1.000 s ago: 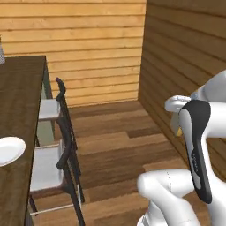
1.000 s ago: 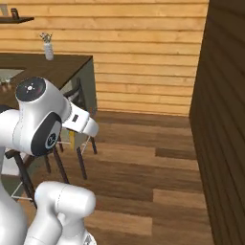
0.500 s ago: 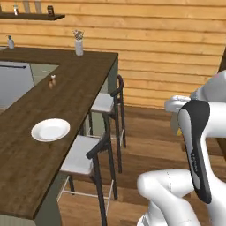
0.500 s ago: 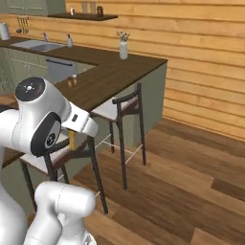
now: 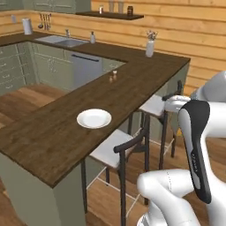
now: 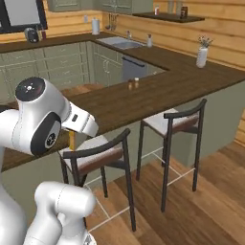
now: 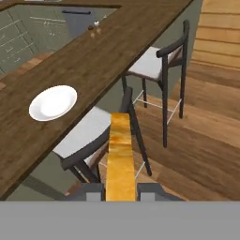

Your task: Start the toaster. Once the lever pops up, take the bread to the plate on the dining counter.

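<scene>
My gripper is shut on the bread, a tan slice seen edge-on that sticks out ahead of the fingers, above a stool. The bread also peeks out below the hand in the right base view. The white plate lies on the dark wood dining counter, left of and beyond the bread; the plate has nothing on it. A small dark rounded appliance, apparently the toaster, stands on the far wall counter under the window.
Two dark-framed stools with pale seats stand along the counter's near side, between me and the plate. Two small shakers and a vase sit farther along the counter. A sink is at the back.
The whole scene has swung as the base turned: the dining counter, plate and kitchen now lie ahead. The gripper stays shut on the bread.
</scene>
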{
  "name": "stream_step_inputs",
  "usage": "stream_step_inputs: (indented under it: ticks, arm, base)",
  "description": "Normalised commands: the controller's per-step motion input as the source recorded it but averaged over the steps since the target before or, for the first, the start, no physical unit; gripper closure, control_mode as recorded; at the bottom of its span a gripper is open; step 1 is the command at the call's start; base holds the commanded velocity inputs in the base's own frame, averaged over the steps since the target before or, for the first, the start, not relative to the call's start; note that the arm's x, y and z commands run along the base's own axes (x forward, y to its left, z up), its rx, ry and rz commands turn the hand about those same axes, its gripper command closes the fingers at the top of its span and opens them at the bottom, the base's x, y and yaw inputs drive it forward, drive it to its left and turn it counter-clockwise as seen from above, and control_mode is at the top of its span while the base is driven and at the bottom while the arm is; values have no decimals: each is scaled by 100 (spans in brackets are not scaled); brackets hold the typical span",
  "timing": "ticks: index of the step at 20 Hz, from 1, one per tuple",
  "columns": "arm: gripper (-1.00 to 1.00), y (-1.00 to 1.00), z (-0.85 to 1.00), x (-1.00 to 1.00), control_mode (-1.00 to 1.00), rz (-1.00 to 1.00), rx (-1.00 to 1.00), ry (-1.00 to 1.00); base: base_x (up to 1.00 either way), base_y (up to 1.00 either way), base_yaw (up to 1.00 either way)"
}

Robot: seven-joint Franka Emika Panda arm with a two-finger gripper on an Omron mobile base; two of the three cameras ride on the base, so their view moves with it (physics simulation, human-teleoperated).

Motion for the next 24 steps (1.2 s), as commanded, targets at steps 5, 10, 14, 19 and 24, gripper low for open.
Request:
stream_step_inputs:
  ticks: [5,10,14,19,24]
  arm:
    - [100,0,0,0,100,0,0,0]
    - [100,0,0,0,100,0,0,0]
    - [100,0,0,0,100,0,0,0]
    - [100,0,0,0,100,0,0,0]
    - [100,0,0,0,100,0,0,0]
  base:
    - [13,-49,66]
    - [17,-61,57]
    - [13,-74,51]
    - [6,-83,46]
    - [23,-77,47]
